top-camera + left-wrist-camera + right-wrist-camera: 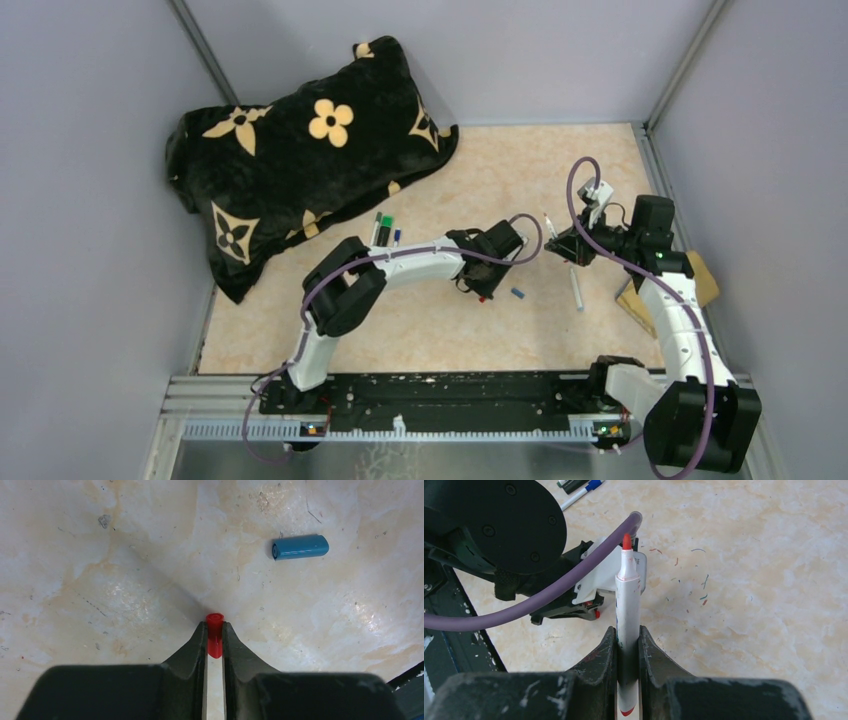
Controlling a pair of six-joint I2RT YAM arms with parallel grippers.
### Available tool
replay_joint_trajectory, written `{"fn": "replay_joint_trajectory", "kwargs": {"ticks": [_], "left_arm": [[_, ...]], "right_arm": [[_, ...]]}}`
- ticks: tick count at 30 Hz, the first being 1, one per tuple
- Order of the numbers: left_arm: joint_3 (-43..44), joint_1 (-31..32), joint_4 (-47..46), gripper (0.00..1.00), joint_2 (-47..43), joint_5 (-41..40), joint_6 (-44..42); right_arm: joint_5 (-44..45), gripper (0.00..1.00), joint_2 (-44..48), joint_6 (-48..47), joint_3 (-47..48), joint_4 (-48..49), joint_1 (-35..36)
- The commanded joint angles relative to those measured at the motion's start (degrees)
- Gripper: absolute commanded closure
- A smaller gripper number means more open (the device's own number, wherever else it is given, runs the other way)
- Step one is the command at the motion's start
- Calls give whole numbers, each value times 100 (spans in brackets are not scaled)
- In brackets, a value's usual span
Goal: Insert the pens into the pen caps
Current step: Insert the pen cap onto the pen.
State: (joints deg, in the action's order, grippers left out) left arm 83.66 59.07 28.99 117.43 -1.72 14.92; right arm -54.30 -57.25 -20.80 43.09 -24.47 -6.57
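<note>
Left gripper (214, 626) pinching red cap (214, 621), mouth facing straight ahead (right gripper (628, 639) clamping red-tipped pen (628, 595), nib toward it).

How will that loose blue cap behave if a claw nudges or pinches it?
The blue cap is a smooth cylinder lying on its side, so it will probably roll. It looks small, hollow and plastic, so it is likely very light and stiff. Its glossy round wall may slip from an off-centre pinch.
</note>
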Motion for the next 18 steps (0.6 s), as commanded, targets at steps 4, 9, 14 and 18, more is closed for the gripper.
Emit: {"fn": "replay_joint_trajectory", "kwargs": {"ticks": [4,9,14,18], "left_arm": [[193,-11,970,88,393,-51,-292],[-330,-10,1126,88,-38,-223,-318],[-988,-9,1284,87,-519,-372,-166],[-1290,-9,1364,83,-650,-308,-71]], "right_arm": [[-148,100,94,5,59,241,-97],[-147,100,92,6,59,241,-99],[-172,100,83,8,59,241,-99],[-192,100,83,14,59,241,-107]]}}
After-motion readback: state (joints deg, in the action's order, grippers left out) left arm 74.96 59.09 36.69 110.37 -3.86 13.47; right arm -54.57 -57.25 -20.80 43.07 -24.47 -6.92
